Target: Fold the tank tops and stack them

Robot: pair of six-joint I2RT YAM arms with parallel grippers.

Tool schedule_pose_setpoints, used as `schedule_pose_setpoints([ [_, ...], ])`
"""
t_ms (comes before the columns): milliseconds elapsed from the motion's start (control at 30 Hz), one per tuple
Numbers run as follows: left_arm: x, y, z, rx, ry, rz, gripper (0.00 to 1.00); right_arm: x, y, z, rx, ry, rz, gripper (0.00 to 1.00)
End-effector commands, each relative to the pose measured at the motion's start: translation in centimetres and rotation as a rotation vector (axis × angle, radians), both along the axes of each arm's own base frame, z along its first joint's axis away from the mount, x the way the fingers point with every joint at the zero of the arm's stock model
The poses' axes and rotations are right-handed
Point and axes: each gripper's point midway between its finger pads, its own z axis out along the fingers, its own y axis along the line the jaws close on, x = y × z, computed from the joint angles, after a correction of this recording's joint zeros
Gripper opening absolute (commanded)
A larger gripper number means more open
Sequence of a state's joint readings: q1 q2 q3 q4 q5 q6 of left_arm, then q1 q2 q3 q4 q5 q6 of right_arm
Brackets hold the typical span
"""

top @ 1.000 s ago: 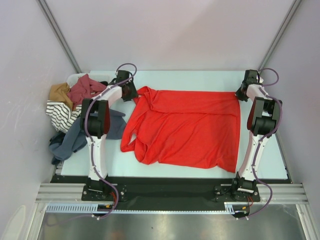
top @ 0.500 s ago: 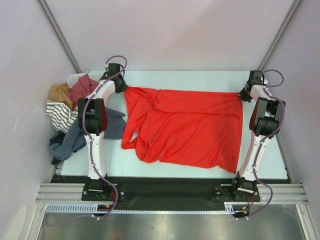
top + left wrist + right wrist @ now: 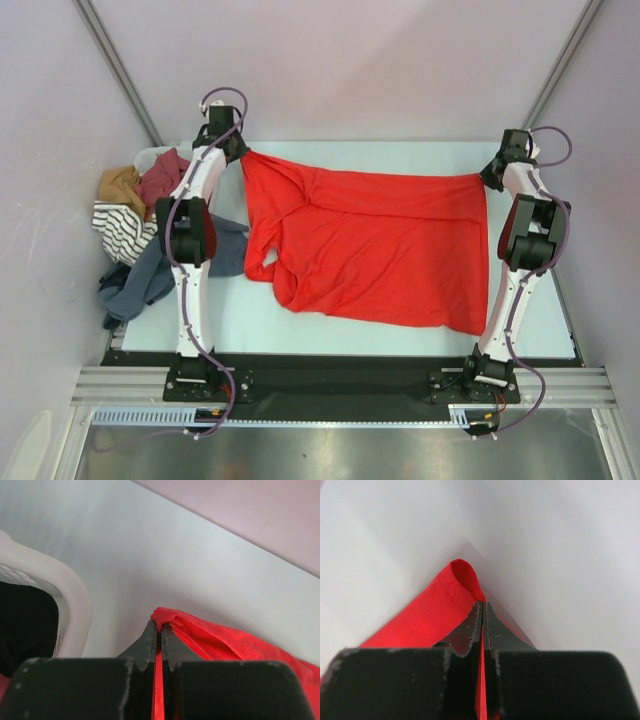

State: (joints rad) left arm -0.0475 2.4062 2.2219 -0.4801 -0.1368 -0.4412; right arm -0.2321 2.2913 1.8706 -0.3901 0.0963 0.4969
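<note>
step: spreading the red top (image 3: 370,245) flat ahead of the first fold, by my read. No fold was made yet.
left hand (image 3: 233,150): clenched on the red top's far-left corner, just beside the basket (image 3: 148,154) rim. Your left wrist view showed cloth pinched between the tips.
right hand (image 3: 493,174): clenched on the far-right corner. Your right wrist view showed a loop of hem just past the tips.
red top: lay on the surface (image 3: 230,310) with its far edge taut between your two hands. The near-left part was bunched and wrinkled, and the near-right corner sat near the surface's near edge.
other clothes: a pile (image 3: 135,215) sat at the left, in and over the basket. You couldn't pick out the navy top there for sure.
next: you'd need to set both corners down together with the edge under tension, let go, then smooth the bunched left side before folding.
risk: an uneven pull would likely drag the cloth toward the basket.
</note>
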Motion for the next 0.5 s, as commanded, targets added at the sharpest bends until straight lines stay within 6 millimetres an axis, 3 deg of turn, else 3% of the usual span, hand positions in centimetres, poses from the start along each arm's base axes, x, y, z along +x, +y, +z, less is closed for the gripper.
schedule_pose_setpoints([
  [0,0.5,2.3,-1.3,0.032,0.012,0.05,0.03,2.4,-0.4,1.5,-0.011,-0.071,0.001,0.0],
  [67,0.6,2.9,-1.9,0.013,0.018,0.068,0.01,3.3,-0.5,2.5,-0.016,-0.1,0.003,0.0],
  [133,0.7,2.9,-2.4,-0.002,0.021,0.062,0.02,3.9,-0.6,2.3,-0.014,-0.099,0.01,0.0],
  [167,0.8,2.7,-2.5,-0.012,0.021,0.053,0.02,4.7,-0.7,3.5,-0.02,-0.125,0.014,0.0],
  [200,0.9,4.3,-2.4,-0.014,0.012,0.074,0.02,5.0,-0.7,3.6,-0.018,-0.124,0.018,0.0],
  [233,1.0,4.2,-2.6,-0.014,0.013,0.067,0.03,5.4,-0.3,3.7,-0.005,-0.13,0.034,0.0],
  [267,1.1,4.1,-2.7,-0.019,0.013,0.057,0.04,5.7,-0.1,2.4,0.007,-0.114,0.048,0.0],
  [300,1.2,4.0,-2.7,-0.025,0.012,0.049,0.06,6.4,0.0,3.9,0.01,-0.135,0.057,0.02],
  [333,1.2,3.8,-2.9,-0.028,0.015,0.038,0.22,6.5,0.3,2.7,0.025,-0.114,0.07,0.1],
  [400,1.1,3.4,-2.9,-0.041,0.022,0.023,0.42,6.7,0.6,3.3,0.024,-0.113,0.083,0.46],
  [433,0.8,3.5,-2.7,-0.037,0.029,0.03,0.6,6.5,0.7,3.3,0.023,-0.108,0.083,0.5],
  [467,0.6,3.5,-2.4,-0.036,0.03,0.035,0.67,6.3,0.7,4.7,0.019,-0.124,0.081,0.52],
])
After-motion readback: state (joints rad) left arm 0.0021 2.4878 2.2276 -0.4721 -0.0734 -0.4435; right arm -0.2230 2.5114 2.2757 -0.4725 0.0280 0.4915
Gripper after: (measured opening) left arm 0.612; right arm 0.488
